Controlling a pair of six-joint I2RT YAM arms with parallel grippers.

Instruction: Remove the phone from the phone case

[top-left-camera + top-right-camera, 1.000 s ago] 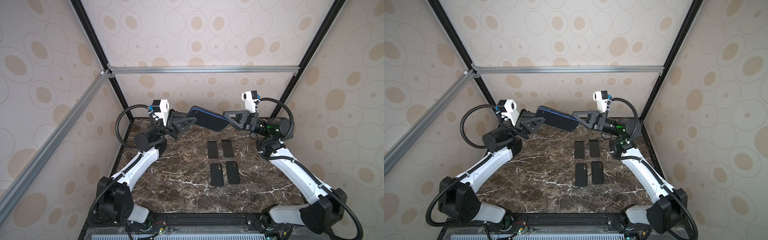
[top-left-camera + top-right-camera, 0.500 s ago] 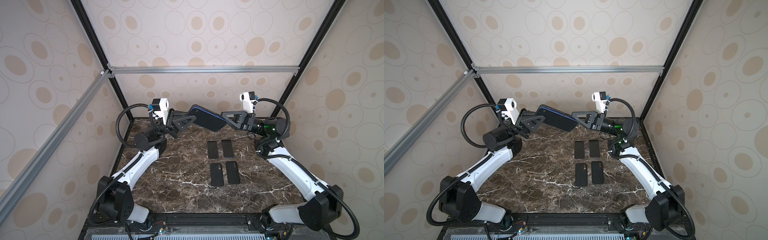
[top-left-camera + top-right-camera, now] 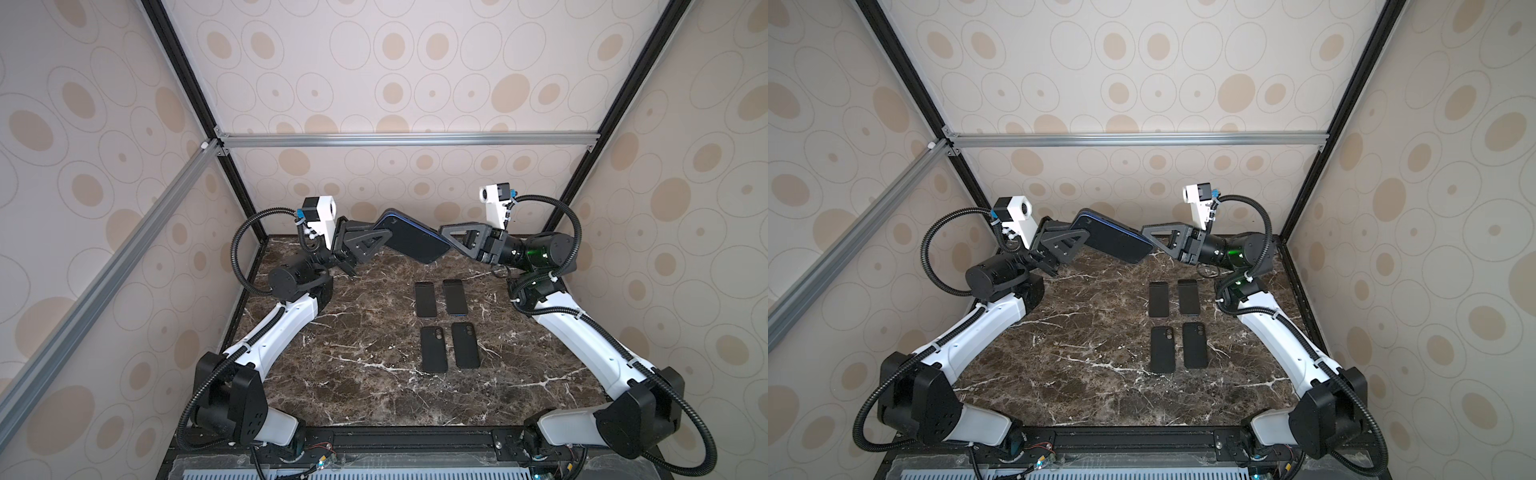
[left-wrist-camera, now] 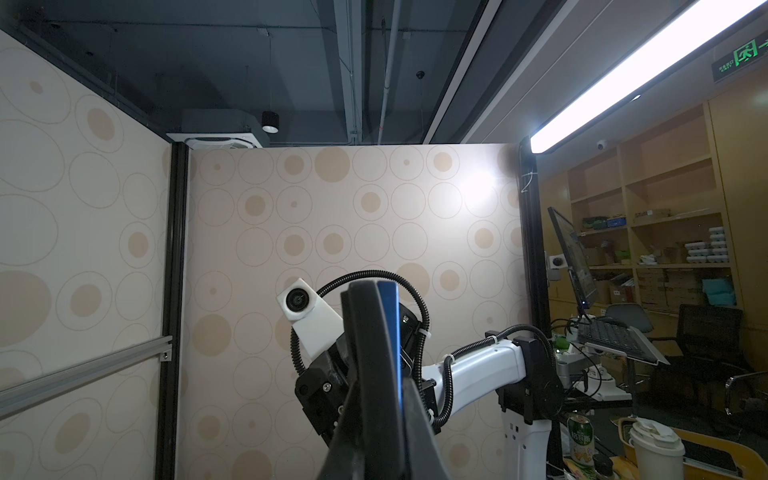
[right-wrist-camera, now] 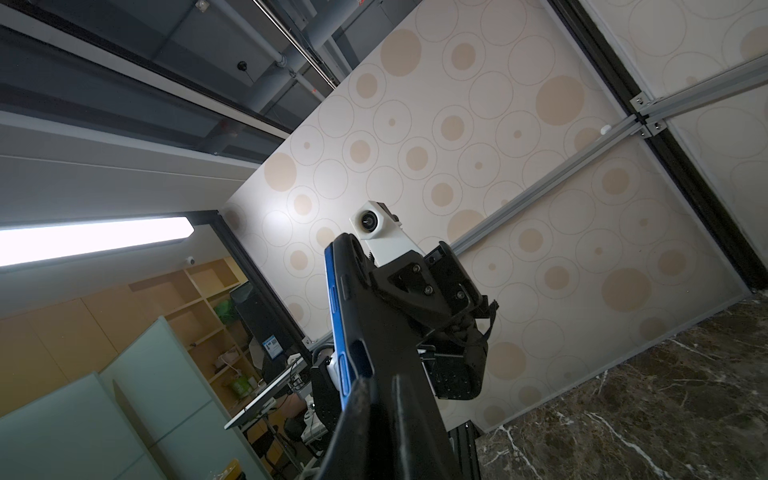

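The left fingers are pinching 1 end of the phone case, closed down tight on it. The right fingers are squeezing the opposite end in the same nearly closed way. Between the 2 arms the black case is hanging in the air over the back of the desk, well clear of the marble. It is tilting, with the end at the left fingers riding higher than the end at the right fingers.

The blue phone is sitting inside the case, and its blue edge is showing along 1 long side in both wrist views and in both top views. Whether that edge is lifting out of the case, I cannot tell.

On the desk below, 4 dark slabs are lying flat in 2 rows, just beside one another. The far slabs are showing plain faces, and the near slabs are showing camera openings at their far ends.
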